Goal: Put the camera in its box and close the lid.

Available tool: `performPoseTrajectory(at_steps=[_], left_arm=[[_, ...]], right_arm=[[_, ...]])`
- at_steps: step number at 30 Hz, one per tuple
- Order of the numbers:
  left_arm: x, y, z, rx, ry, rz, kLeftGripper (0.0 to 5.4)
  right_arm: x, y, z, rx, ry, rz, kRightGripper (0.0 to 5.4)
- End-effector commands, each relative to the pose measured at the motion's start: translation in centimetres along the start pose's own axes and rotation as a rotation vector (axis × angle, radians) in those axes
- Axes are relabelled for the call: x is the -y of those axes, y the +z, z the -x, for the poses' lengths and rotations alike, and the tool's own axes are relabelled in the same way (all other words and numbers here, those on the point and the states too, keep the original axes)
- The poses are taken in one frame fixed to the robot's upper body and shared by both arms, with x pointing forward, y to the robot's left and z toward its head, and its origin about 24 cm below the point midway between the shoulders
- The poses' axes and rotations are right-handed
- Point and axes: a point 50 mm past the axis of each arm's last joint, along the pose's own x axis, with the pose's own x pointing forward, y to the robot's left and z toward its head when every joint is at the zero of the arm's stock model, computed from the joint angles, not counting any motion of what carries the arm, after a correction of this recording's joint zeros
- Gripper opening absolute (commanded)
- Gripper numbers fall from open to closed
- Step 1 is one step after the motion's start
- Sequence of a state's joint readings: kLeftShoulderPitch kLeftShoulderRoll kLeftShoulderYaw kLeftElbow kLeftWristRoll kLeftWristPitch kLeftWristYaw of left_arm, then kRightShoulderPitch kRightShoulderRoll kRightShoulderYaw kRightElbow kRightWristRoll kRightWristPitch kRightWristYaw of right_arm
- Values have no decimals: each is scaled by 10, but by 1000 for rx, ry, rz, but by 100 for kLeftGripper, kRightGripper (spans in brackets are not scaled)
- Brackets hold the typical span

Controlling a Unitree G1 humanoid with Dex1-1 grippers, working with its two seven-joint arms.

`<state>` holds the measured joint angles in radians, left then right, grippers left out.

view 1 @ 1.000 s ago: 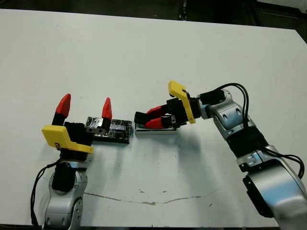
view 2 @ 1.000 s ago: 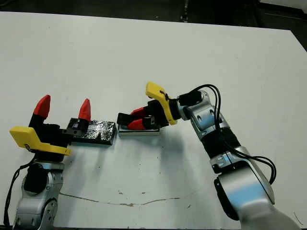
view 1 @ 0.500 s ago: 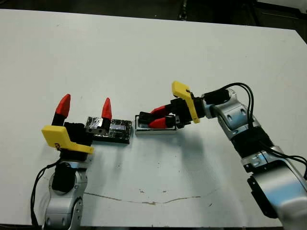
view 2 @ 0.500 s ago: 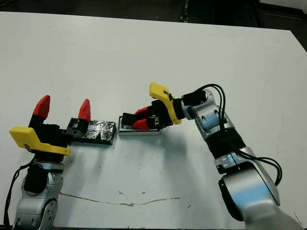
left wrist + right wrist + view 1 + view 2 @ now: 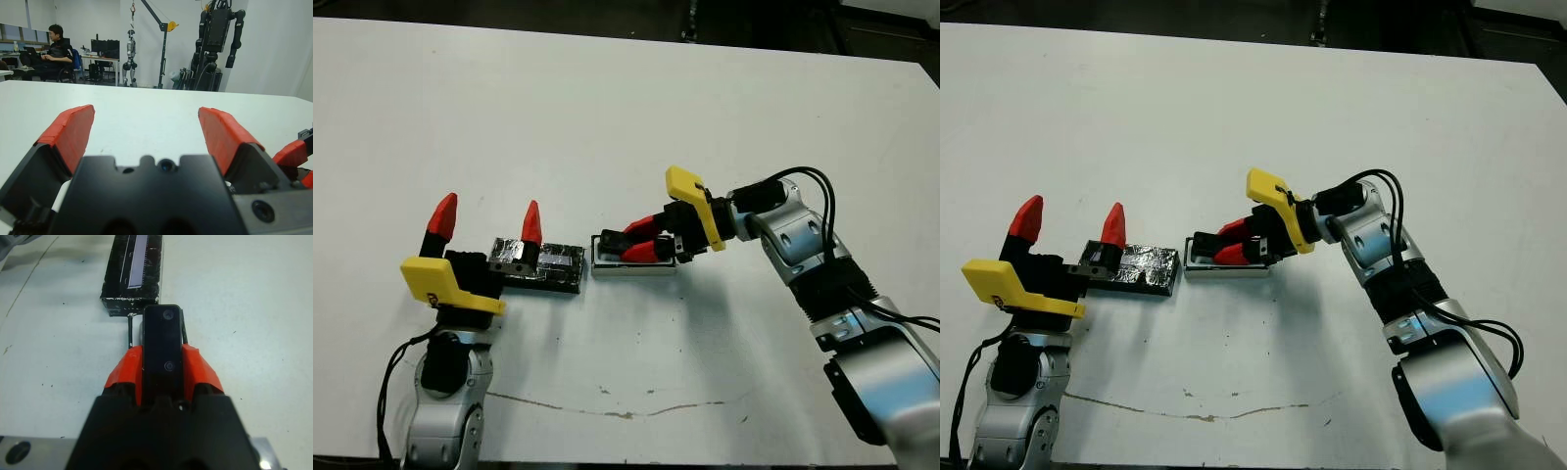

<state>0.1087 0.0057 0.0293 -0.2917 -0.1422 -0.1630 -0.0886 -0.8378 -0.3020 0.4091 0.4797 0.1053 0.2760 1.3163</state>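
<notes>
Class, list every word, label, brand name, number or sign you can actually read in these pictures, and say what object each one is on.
None: no readable text shows in any view.
The camera, held in the right gripper: plain dark face, no lettering.
The lid: a pale stripe only, no print to read.
The box: no marking visible.
The left gripper: no label visible.
</notes>
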Motion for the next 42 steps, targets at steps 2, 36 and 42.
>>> performPoseTrajectory(at_steps=[2, 36, 42], left_arm=[[0, -2, 3, -14, 10, -2, 540], [1, -2, 4, -26, 1, 14, 540], [1, -2, 3, -16, 1, 9, 540]], right_arm=[[-1, -26, 10, -114, 5, -88, 166], [-2, 0, 54, 146, 10, -33, 539], [-13, 4, 86, 221, -133, -25, 539]])
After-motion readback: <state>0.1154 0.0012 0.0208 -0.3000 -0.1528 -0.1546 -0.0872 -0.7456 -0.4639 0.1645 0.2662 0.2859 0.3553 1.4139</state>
